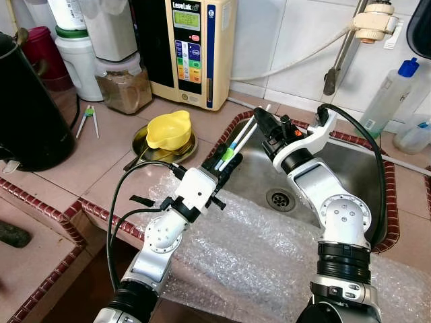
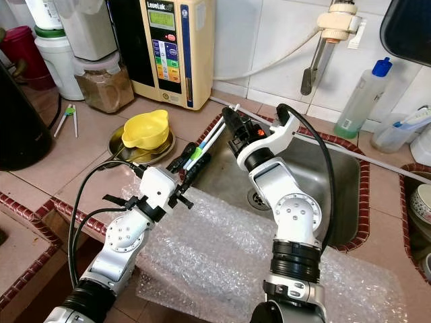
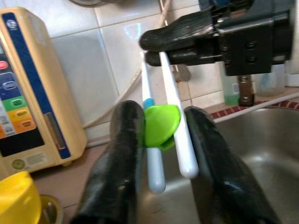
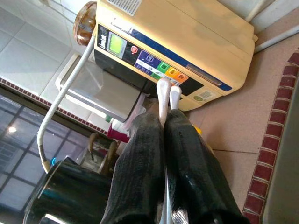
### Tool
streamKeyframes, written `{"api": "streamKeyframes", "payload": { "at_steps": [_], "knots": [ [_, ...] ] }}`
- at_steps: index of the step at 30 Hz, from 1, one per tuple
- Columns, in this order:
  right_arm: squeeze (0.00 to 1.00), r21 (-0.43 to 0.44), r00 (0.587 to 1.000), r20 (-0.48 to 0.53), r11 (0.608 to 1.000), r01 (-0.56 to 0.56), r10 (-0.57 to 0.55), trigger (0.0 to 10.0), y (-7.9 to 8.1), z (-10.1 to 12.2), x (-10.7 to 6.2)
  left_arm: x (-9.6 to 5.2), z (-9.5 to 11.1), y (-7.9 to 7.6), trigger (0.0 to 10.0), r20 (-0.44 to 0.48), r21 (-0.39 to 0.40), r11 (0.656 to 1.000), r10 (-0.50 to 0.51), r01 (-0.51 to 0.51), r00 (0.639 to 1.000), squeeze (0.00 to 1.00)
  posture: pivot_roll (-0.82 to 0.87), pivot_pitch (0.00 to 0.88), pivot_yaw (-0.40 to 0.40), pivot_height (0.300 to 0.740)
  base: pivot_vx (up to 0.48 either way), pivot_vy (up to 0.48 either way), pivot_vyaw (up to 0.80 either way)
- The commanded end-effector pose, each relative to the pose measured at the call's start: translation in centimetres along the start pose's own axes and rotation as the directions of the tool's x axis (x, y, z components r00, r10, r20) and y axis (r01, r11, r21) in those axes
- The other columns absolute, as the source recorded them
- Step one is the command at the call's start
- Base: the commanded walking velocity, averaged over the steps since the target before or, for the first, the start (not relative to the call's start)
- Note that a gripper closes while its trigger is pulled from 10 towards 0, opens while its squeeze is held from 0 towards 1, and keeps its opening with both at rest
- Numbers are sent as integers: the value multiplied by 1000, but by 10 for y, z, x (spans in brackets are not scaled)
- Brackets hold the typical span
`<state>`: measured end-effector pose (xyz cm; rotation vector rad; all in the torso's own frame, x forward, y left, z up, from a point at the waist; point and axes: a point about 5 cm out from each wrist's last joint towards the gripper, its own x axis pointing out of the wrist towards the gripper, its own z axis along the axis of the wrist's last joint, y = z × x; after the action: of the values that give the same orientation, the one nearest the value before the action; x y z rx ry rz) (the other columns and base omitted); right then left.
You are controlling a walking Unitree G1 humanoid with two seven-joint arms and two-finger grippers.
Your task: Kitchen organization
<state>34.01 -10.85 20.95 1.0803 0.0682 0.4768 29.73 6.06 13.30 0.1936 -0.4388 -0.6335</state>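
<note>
the metal plate (image 1: pixel 138 139) on the tiled table (image 1: pixel 81 168) carries a yellow bowl (image 1: pixel 168 129); beside it the steel sink (image 1: pixel 350 175) is rimmed by red tiles. the training chopsticks (image 1: pixel 237 140), two white sticks joined by a green clip (image 3: pixel 161 125), span the sink's left edge above the basin. the left end effector (image 1: pixel 222 163) is clenched on the clip end; the right end effector (image 1: pixel 261 121) is clenched on the far tips. bubble wrap (image 1: pixel 256 262) covers the near table edge

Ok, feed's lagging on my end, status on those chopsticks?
Left gripper and right gripper both shut on the white chopsticks, one at each end. Held above sink edge. Nothing in the way.
</note>
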Motion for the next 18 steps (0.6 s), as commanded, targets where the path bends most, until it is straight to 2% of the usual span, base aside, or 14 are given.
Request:
{"api": "streamKeyframes", "payload": {
  "at_steps": [1, 5, 7, 8, 9, 10, 12, 15, 16, 18],
  "knots": [
    [0, -3, 999, -37, 1000, -3, 3, 0, 1, -7, 1, 3, 0, -2, 10000, -3, -4, 1000, -20, 20, 1000, 1000, -67, 36, -17, 740, 0, 0, 0],
    [0, -20, 1000, 19, 999, 26, -25, 0, -3, 1, 0, 3, -4, -2, 10000, -32, -35, 999, -36, 35, 999, 1000, -65, 37, -16, 740, 0, 0, 0],
    [0, -40, 996, 67, 998, 57, -54, 0, -5, 8, 0, 5, -1, 3, 10000, -24, -40, 999, -20, 19, 1000, 1000, -65, 37, -16, 740, 0, 0, 0],
    [0, -76, 989, 128, 993, 88, -78, 0, -7, 17, 0, 8, 2, 6, 10000, -20, -43, 999, -8, 7, 1000, 1000, -62, 36, -17, 740, 0, 0, 0],
    [0, -76, 989, 128, 993, 88, -78, 0, -7, 17, 0, 8, 2, 6, 10000, -20, -43, 999, -8, 7, 1000, 1000, -62, 36, -17, 740, 0, 0, 0],
    [0, -129, 979, 180, 985, 116, -92, 0, -7, 26, -1, 10, 3, 8, 10000, -27, -56, 998, -11, 9, 1000, 1000, -61, 36, -19, 740, 0, 0, 0],
    [0, -225, 970, 219, 962, 153, -103, 0, -8, 34, -1, 11, 1, 6, 10000, -45, -90, 996, -26, 22, 999, 1000, -62, 37, -21, 740, 0, 0, 0],
    [0, -249, 963, 248, 954, 168, -105, 0, -9, 41, -2, 11, -1, 5, 10000, -58, -114, 993, -34, 27, 998, 1000, -61, 37, -22, 740, 0, 0, 0],
    [0, -309, 955, 271, 929, 202, -118, 0, -11, 47, -2, 9, -3, 4, 10000, -72, -113, 993, -51, 42, 996, 1000, -61, 37, -22, 740, 0, 0, 0],
    [0, -363, 949, 293, 904, 227, -120, 0, -12, 52, -4, 8, -6, 1, 10000, -95, -137, 989, -75, 62, 993, 1000, -60, 38, -21, 740, 0, 0, 0]
  ]
}}
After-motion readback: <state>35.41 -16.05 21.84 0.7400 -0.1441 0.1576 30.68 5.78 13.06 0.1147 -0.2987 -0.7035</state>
